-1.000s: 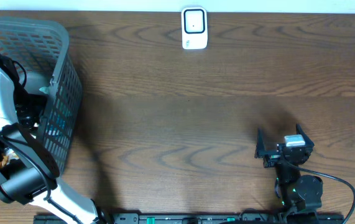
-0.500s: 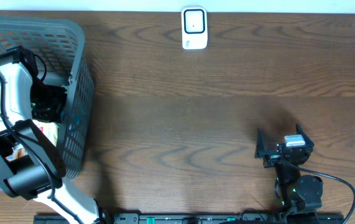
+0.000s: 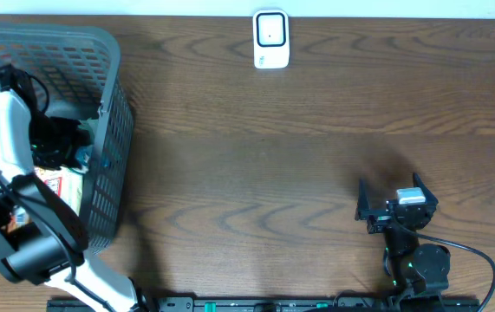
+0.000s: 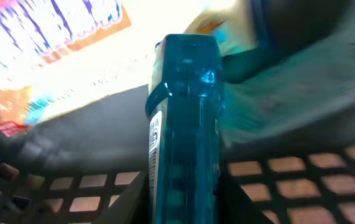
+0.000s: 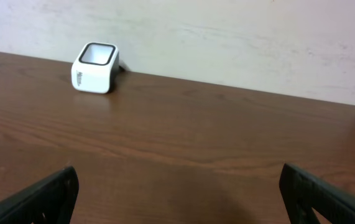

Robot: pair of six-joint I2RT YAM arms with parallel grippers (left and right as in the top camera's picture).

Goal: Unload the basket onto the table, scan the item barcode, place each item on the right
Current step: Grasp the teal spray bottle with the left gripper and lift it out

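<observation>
Teal plastic container (image 4: 186,124) clamped in the left pincer (image 4: 186,190), inside the grey mesh basket (image 3: 113,147), far left.
Basket wall crowds it; right pincer (image 3: 391,192) gapes wide at lower right, open brown wooden bench (image 3: 256,173) stretching to the white box scanner (image 3: 270,39), top centre.

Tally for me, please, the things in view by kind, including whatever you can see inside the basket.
Baskets: 1 (grey basket)
Scanners: 1 (white scanner)
Grippers: 2 (left gripper, right gripper)
Items seen in the basket: 3 (blue container, printed packet, pale green plastic wrapper); others may be hidden
Total: 7
</observation>
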